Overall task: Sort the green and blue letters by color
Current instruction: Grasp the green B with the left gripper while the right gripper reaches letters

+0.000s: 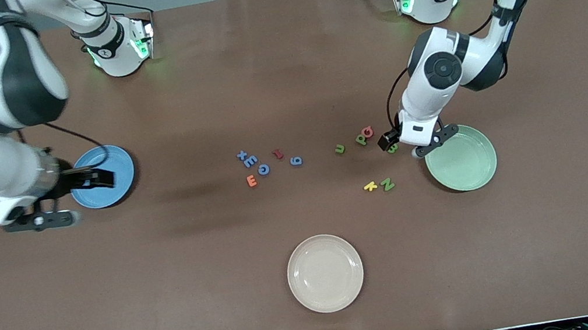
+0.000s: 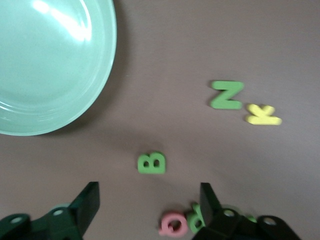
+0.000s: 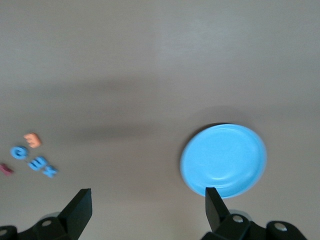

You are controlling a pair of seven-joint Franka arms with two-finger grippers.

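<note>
Over the green B, just beside the green plate's rim at the left arm's end of the bench, the left gripper hangs low with fingers spread either side of the letter, nothing pinched yet. Looks like the first green pick.

Progress: basically zero. All three plates are bare: blue plate near the right arm's end, green plate, and a cream plate near the bench edge closest to the front camera. All eight letters sit loose on the bench.

- Blue: X, E, G and one more, probably a 9, in the mid-bench cluster, mixed with an orange letter and a red one.
- Green: U, P, N, plus the B. A pink letter touches the P; a yellow K sits just beside the N.

Right gripper is over the bench next to the blue plate, fingers spread, empty, moving.

View notes: the front view nearly hides the B under the left wrist, while the left wrist view shows it plainly, clear between the fingers. The right wrist view takes in the blue plate and some of the blue cluster, but no green letters.
</note>
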